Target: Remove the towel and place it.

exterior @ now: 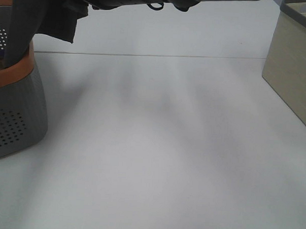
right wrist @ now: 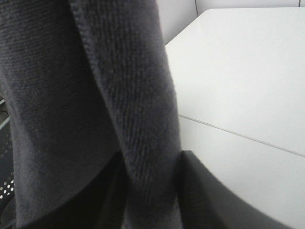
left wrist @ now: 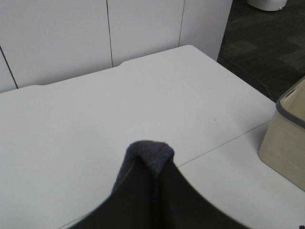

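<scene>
Above the basket (exterior: pixel 15 118), right hand (right wrist: pixel 152 202) apparently pinches the towel (exterior: pixel 30 18).

The towel (right wrist: pixel 71 95) is soft, ribbed plush cloth; the basket (exterior: pixel 21 114) perforated matt plastic; the table (exterior: pixel 166 155) smooth, matt white.

Nothing readable anywhere here, honestly. The towel (exterior: pixel 43 13), the basket (exterior: pixel 15 123) and the box (exterior: pixel 291 80) are all plain, with no lettering, logos or numbers.

Bright diffuse light, soft shadows on table (exterior: pixel 156 145), wrist-cam foregrounds blurry, poss. overexposed
</scene>
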Controlling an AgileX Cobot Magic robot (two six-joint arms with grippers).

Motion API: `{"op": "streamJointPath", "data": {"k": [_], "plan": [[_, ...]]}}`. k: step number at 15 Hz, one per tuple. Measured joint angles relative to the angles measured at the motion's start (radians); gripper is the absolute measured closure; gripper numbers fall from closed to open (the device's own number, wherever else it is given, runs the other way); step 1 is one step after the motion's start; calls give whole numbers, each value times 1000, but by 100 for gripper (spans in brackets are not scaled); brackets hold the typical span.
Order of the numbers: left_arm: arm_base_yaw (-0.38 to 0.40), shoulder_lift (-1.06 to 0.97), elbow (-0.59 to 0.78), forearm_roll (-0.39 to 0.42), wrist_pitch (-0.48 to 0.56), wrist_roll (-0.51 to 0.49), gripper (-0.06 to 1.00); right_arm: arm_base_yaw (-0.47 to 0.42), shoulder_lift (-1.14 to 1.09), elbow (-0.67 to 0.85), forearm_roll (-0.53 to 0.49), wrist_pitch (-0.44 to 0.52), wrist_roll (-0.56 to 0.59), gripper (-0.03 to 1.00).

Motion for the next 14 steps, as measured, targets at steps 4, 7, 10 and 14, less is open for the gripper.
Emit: {"op": "streamJointPath", "data": {"k": [4, 7, 10, 14], "plan": [[0, 1, 0, 1, 38, 0, 94, -55, -2, 0, -31, 223, 1, 97], [-3, 12, 0, 1, 57, 6, 94, -192, -52, -10, -31, 462, 33, 97], [-3, 20, 0, -28, 45, 62, 94, -260, -61, -83, -41, 634, 35, 97], [-3, 94, 0, -204, -83, 313, 94, -343, -61, -284, -249, 821, 104, 97]]}}
